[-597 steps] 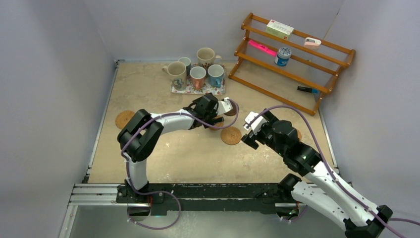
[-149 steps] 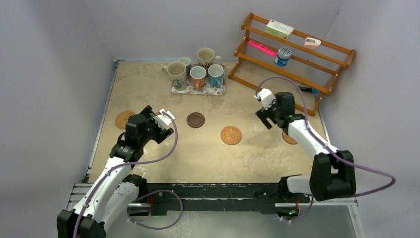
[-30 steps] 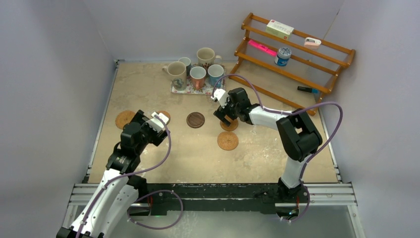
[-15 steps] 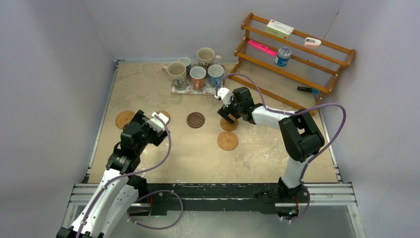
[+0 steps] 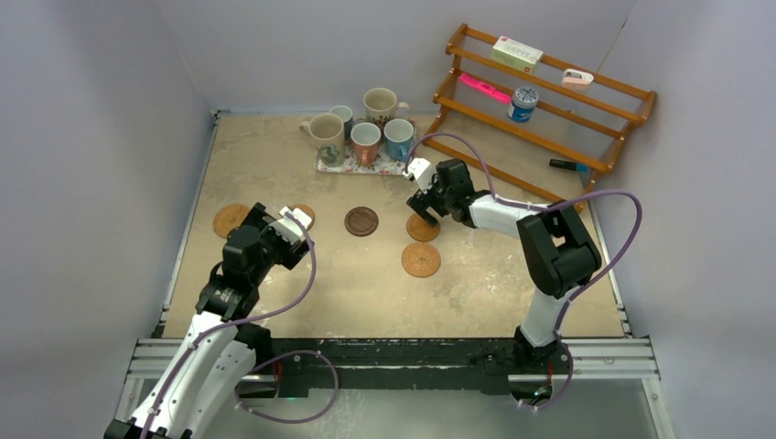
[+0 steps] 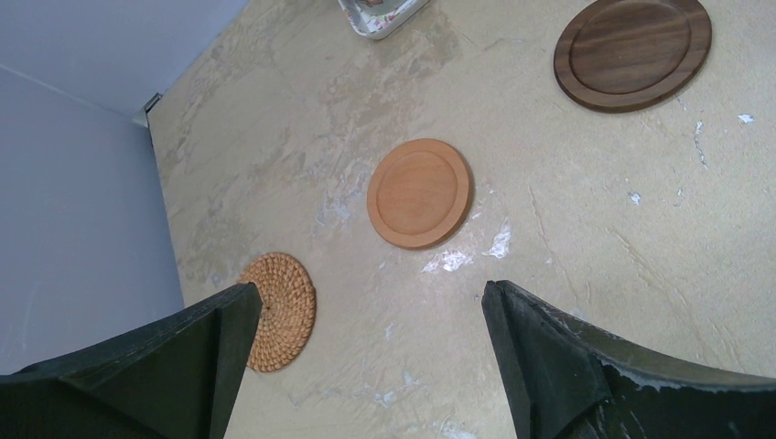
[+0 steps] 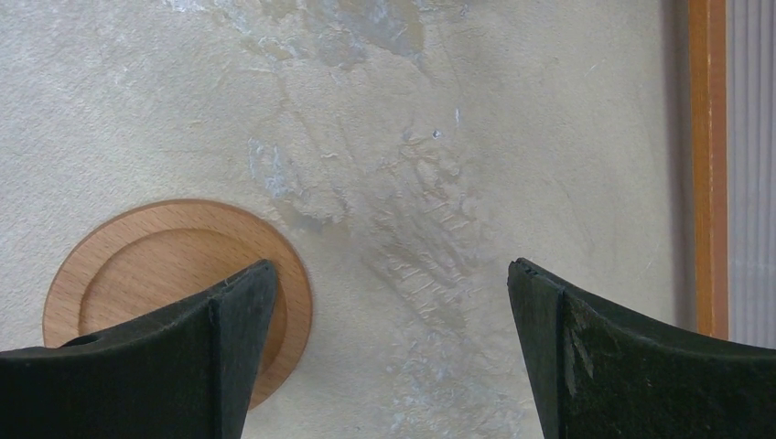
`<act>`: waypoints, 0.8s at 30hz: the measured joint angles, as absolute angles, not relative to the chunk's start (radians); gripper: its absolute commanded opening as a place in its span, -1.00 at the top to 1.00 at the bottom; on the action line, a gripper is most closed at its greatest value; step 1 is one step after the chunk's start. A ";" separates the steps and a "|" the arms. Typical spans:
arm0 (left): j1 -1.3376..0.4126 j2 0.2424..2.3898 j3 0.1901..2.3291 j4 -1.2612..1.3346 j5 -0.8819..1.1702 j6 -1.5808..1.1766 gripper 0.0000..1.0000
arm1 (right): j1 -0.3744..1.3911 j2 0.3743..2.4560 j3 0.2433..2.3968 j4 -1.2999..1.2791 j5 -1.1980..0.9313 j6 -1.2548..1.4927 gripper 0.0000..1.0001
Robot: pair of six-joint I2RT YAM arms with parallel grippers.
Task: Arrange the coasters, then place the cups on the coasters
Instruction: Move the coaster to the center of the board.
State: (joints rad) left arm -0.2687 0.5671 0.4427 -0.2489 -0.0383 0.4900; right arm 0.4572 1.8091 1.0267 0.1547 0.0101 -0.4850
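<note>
From above we see the cups [image 5: 365,137] crowded on the floral tray [image 5: 322,167] at the far side of the surface [image 5: 485,293], with the coasters [image 5: 361,221] spread nearer. Our left hand [image 5: 298,225] hangs wide open and empty. Our right hand [image 5: 424,212], just as wide and empty, hangs over a tan coaster.

On the left wrist we find a woven coaster [image 6: 279,311], a smooth tan coaster [image 6: 420,193] and the dark wood coaster [image 6: 632,53] lying apart.

On the right wrist, one finger [image 7: 137,366] overlaps the rim of a second smooth coaster [image 7: 156,265].
</note>
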 measured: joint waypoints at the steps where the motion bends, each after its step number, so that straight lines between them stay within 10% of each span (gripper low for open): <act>1: -0.269 0.566 0.443 -0.249 -0.038 0.490 -1.00 | 0.457 1.810 1.026 0.158 0.010 -0.482 -0.98; 24: -0.269 0.557 0.443 -0.249 -0.038 0.490 -1.00 | 0.451 1.832 1.026 0.231 0.071 -0.459 -0.98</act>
State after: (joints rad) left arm -0.2687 0.5568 0.4427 -0.2489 -0.0383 0.4900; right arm 0.4511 1.8324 1.0260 0.2306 0.0711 -0.4587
